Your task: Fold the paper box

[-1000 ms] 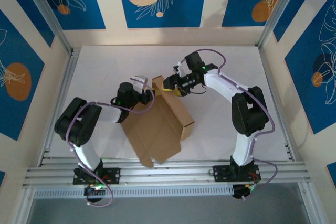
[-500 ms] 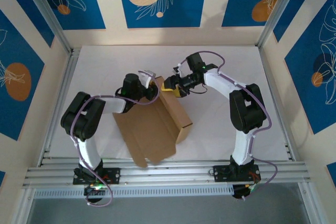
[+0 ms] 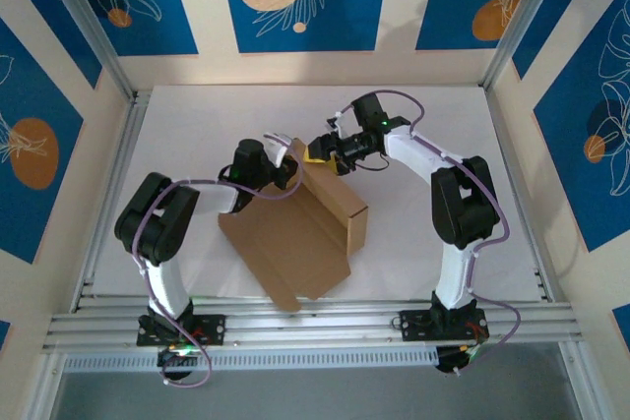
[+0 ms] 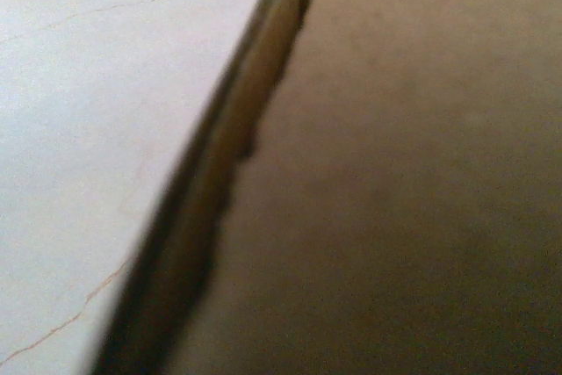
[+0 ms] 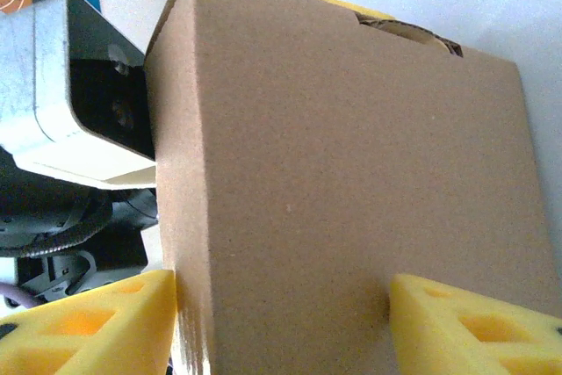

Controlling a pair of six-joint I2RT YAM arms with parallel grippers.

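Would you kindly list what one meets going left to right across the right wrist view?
Left arm's grey wrist housing → yellow left finger of the right gripper → brown paper box panel → yellow right finger.
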